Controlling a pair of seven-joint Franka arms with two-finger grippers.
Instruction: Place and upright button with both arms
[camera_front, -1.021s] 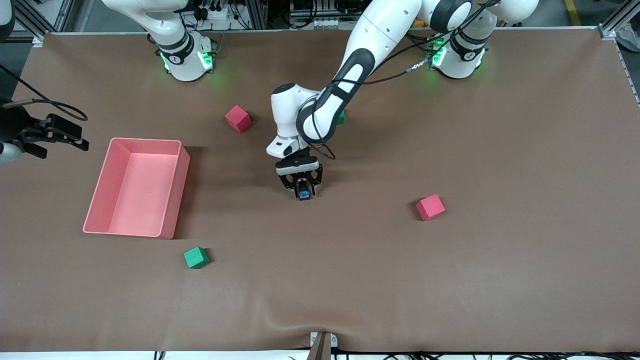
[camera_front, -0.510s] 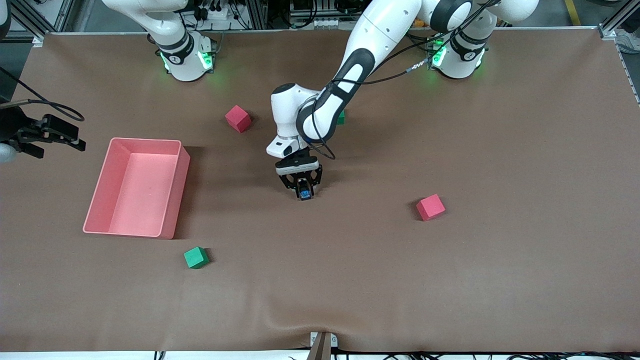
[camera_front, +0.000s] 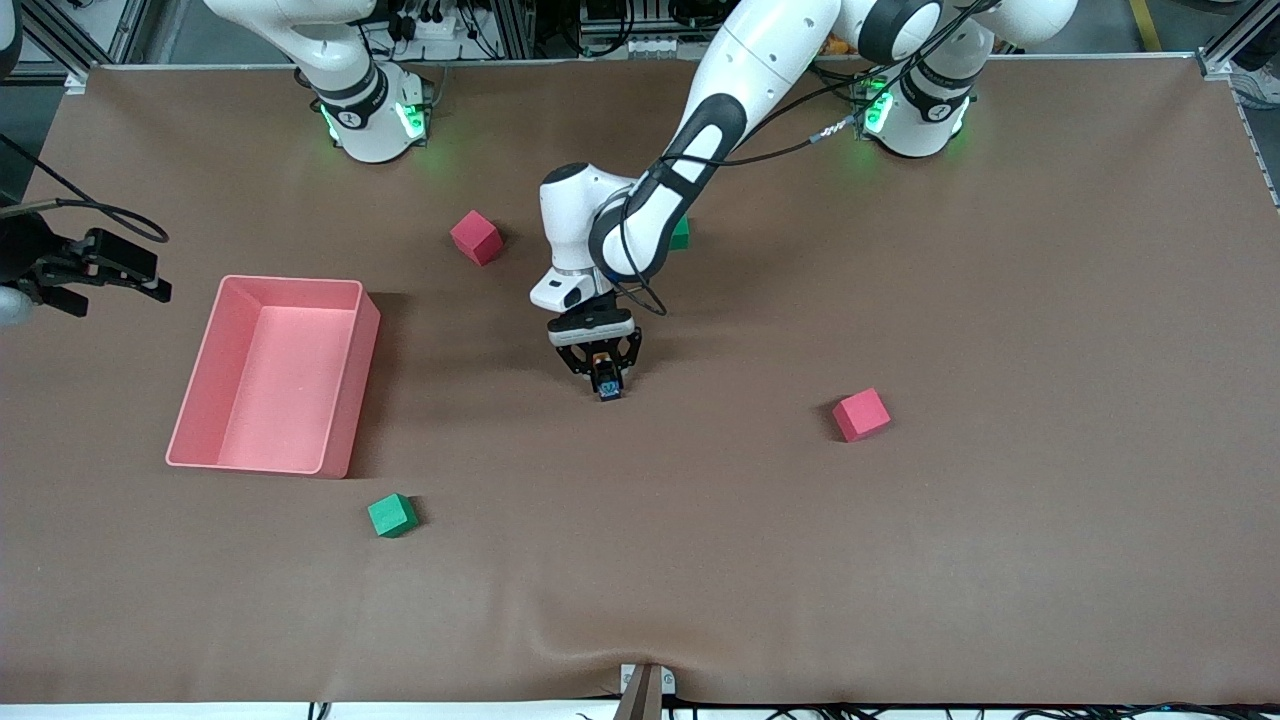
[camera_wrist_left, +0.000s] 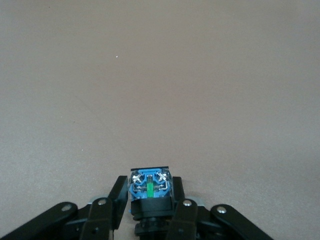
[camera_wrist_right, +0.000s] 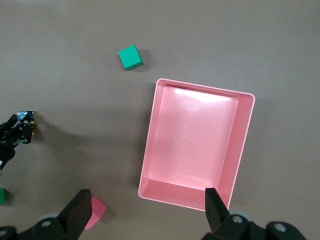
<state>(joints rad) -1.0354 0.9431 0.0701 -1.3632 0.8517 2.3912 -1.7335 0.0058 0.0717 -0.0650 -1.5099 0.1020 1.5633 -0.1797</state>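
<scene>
My left gripper (camera_front: 607, 384) is over the middle of the table and shut on the button (camera_front: 606, 386). In the left wrist view the fingers (camera_wrist_left: 118, 189) clamp the button's black body (camera_wrist_left: 150, 206) from both sides. Its blue terminal end (camera_wrist_left: 150, 182) points away from the wrist and its orange cap is mostly hidden. The button is held low over the brown mat. I cannot tell if it touches the mat. My right gripper (camera_front: 150, 278) waits open and empty, high beside the pink tray (camera_front: 290, 282) at the right arm's end of the table. Its open fingers frame the right wrist view (camera_wrist_right: 146, 210).
A red cube (camera_front: 475, 237) and a partly hidden green cube (camera_front: 682, 235) lie toward the robots' bases. Another red cube (camera_front: 861, 414) lies toward the left arm's end. A green cube (camera_front: 391, 515) lies nearer the front camera than the tray. The tray (camera_wrist_right: 150, 135) is empty.
My left gripper has shifted very slightly with the button still in it. My right gripper has drifted a little toward the table's end.
</scene>
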